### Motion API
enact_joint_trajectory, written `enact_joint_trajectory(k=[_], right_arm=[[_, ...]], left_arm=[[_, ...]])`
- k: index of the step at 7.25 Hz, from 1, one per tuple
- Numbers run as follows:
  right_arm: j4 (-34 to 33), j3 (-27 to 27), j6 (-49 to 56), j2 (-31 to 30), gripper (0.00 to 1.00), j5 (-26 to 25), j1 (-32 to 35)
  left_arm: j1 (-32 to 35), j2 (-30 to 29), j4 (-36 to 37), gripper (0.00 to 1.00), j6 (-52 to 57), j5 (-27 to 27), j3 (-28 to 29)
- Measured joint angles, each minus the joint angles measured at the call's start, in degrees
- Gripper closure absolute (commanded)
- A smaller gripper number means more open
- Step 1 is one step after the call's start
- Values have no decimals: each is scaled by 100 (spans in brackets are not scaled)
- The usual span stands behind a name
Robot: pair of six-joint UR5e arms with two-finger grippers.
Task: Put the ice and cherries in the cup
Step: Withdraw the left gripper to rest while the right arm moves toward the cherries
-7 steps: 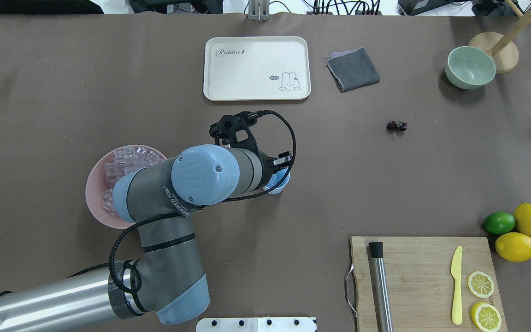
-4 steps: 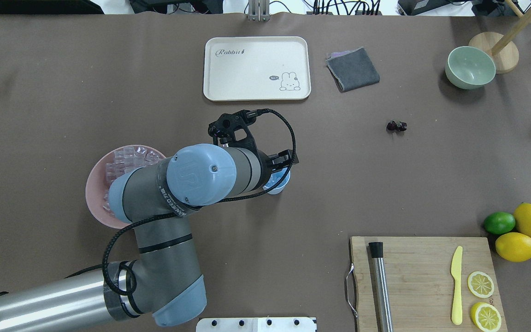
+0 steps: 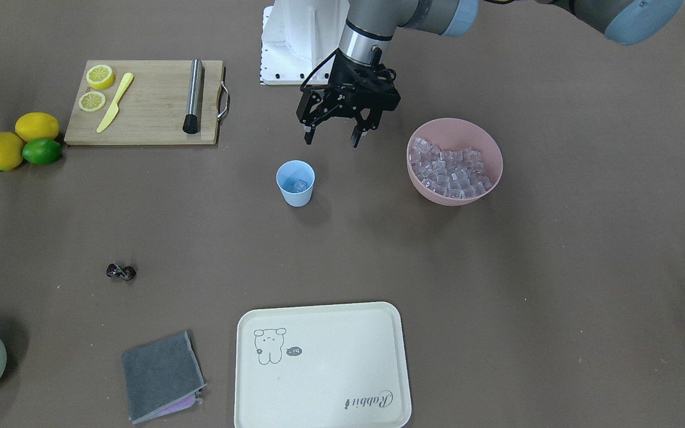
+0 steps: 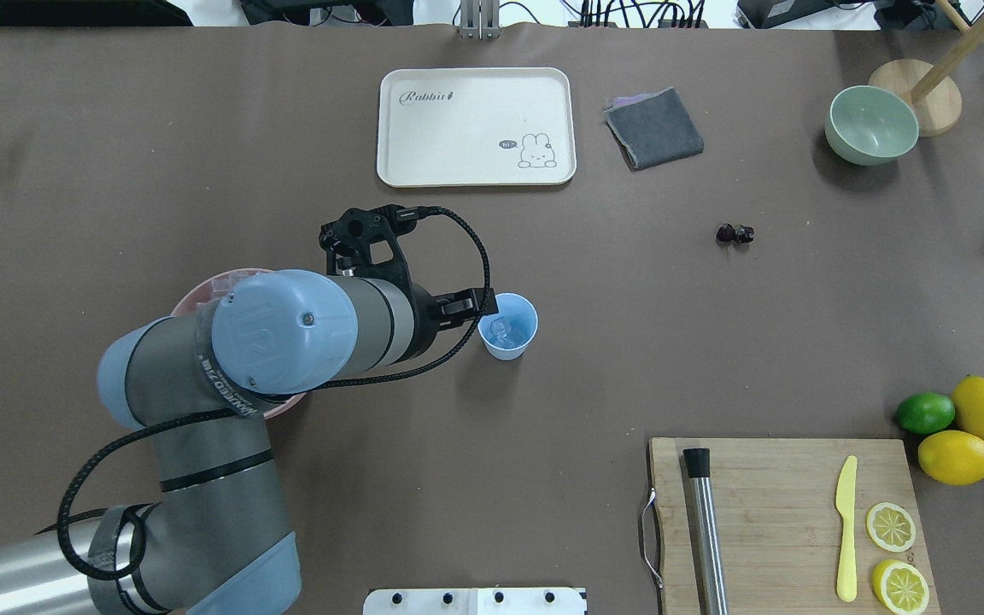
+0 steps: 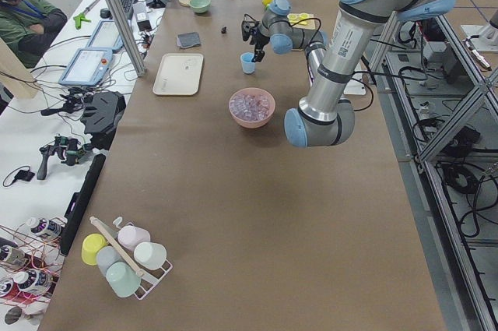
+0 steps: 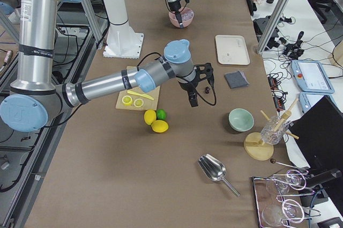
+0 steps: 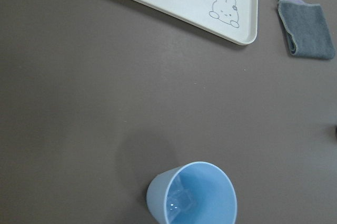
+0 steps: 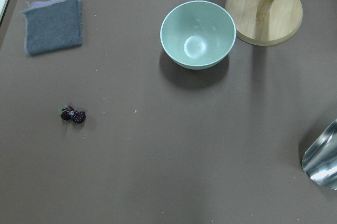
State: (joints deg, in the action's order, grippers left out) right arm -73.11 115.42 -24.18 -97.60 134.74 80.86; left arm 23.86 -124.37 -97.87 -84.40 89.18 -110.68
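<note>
Ice step is in hand, I'd say only partly done. Cup [image 3: 295, 183] stands upright on the surface [image 3: 497, 297], centre of the front view, with one cube [image 3: 299, 185] in the bottom. The left wrist view shows the same: cup at the bottom edge, a single cube inside.

Left gripper [image 3: 332, 141] hangs above the surface, up and right of the cup in the front view, between cup and pink bowl [image 3: 455, 200]. Jaws are apart with nothing in them. The rest of the ice [image 3: 449, 169] is heaped in that bowl, right of centre, well apart from the cup.

Cherries [image 3: 121, 272] lie loose on the surface, lower left of the front view, far from the cup. They are not yet touched.

Right gripper [image 6: 196, 95] shows only in the right side view, up over the cherries' area. Its jaws are apart. Its wrist camera has the cherries at lower left of frame, so it looks high and off-centre.

Next move, my read:
- Left: go over the bowl, drop onto one cube at the top of the heap, pinch it, carry it over the cup rim and release low. The cubes look slick and packed, so expect slips or a double pick.
- Right: centre over the cherries and come down with jaws apart. The pair is tiny, so the pinch has to be square across it.
</note>
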Motion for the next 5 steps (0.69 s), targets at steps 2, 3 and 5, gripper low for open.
enact_joint_trajectory(k=[2, 3, 5], right_arm=[[4, 5, -507, 228, 0, -35, -256], [1, 6, -783, 379, 0, -74, -399], [-20, 5, -1521, 779, 0, -412, -883]], left_arm=[[529, 511, 738, 2, 1037, 575, -648], [985, 927, 894, 2, 1707, 1092, -944], [2131, 1775, 979, 2, 3282, 2186, -1230]])
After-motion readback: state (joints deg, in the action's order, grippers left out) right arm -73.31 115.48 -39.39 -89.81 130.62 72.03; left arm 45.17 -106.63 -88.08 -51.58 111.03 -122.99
